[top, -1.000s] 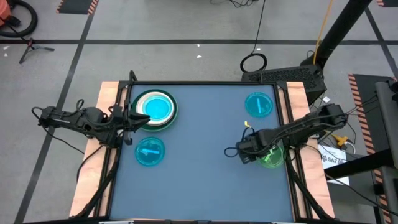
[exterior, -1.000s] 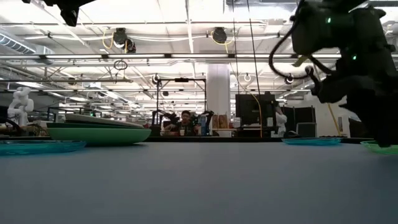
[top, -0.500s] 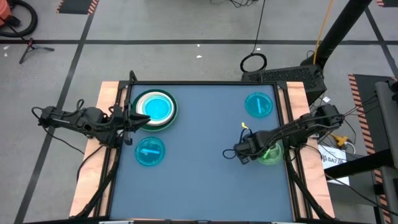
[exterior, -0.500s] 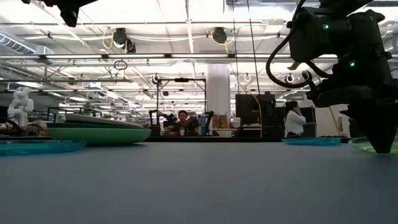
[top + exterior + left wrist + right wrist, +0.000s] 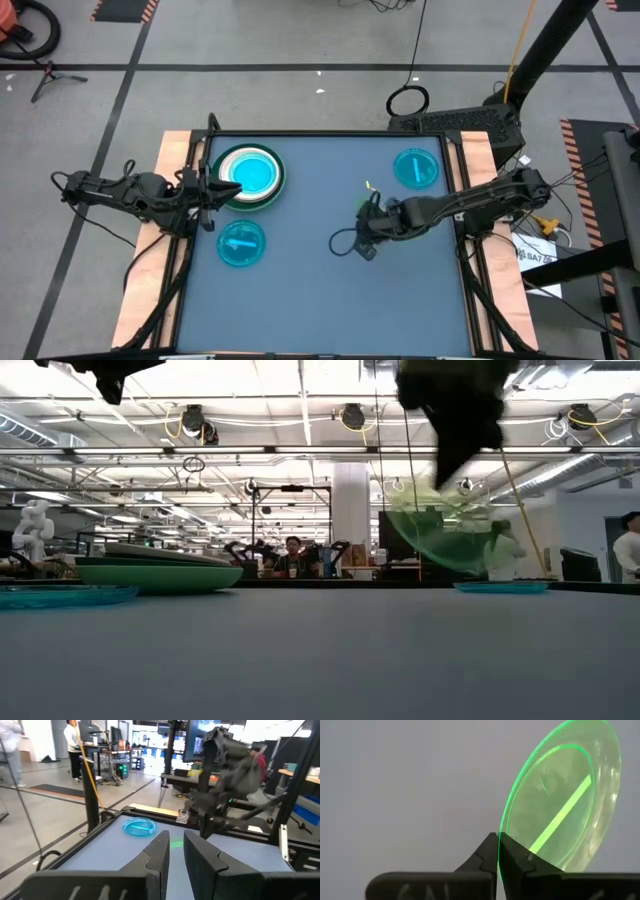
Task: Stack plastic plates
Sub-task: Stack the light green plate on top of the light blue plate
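A small translucent green plate (image 5: 565, 805) hangs tilted under my right gripper (image 5: 383, 222), which is shut on it above the table's middle right; the low view shows this plate (image 5: 440, 535) well above the table. At the far left a stack (image 5: 250, 176) of plates rests on a large green one, with a cyan plate on top. One cyan plate (image 5: 241, 243) lies flat near the left edge, another (image 5: 416, 168) at the far right. My left gripper (image 5: 207, 195) hovers beside the stack with its fingers a little apart and nothing between them. My right gripper pinches the green plate's rim (image 5: 501, 851) between its two fingertips. The fingers come from above, pointing down. The plate is lifted clear of the table and hangs tilted steeply on edge below the fingers, with its hollow face turned to one side.
The blue table top (image 5: 320, 290) lies bare across its middle and near half. A raised frame (image 5: 462, 200) and wooden strips run along both sides. People stand and sit in the room beyond the far edge.
My right gripper has shut on the green plate's rim near the table's right edge, then risen and moved toward the table's left. The plate has left the table, where it lay flat, and now hangs tilted on edge.
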Motion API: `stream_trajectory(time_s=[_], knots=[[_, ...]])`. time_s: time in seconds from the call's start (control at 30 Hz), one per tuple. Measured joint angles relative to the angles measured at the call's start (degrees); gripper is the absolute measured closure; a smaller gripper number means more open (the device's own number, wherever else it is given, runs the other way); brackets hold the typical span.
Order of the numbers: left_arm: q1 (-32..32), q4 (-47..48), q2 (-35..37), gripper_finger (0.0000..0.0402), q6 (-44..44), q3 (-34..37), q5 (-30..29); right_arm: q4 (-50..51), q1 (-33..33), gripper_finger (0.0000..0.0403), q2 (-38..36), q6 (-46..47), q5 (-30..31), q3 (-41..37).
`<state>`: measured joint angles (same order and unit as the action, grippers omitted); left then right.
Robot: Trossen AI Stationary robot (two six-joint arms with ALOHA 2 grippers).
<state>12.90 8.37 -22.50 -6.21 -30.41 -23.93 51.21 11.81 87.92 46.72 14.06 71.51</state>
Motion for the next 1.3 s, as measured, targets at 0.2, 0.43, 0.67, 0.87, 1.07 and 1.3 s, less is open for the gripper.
stream_trajectory(time_s=[0.2, 0.43, 0.67, 0.87, 1.07, 1.3], knots=[[0.0, 0.0, 0.0, 0.0339, 0.4, 0.0, -0.6, -10.3, -3.5, 0.0401, 1.5, -20.2, 5.6, 8.2], [0.0, -1.2, 0.0, 0.0339, 0.7, 0.0, -0.6, -15.0, -8.7, 0.0402, 11.8, -40.7, 5.3, 19.9], [0.0, -1.3, 0.0, 0.0339, 1.1, 0.0, -0.6, -9.3, -12.1, 0.0402, 24.6, -63.2, 5.2, 34.7], [0.0, -1.3, 0.0, 0.0339, 1.1, 0.0, -0.6, -8.0, -13.6, 0.0402, 33.3, -92.0, 5.5, 41.5], [0.0, -0.9, 0.0, 0.0339, 0.6, 0.0, -0.6, -17.3, -15.3, 0.0403, 39.4, -110.7, 5.3, 42.2], [0.0, 0.2, 0.0, 0.0339, -0.8, 0.0, -0.6, -22.6, -16.9, 0.0403, 43.7, -125.6, 4.9, 42.2]])
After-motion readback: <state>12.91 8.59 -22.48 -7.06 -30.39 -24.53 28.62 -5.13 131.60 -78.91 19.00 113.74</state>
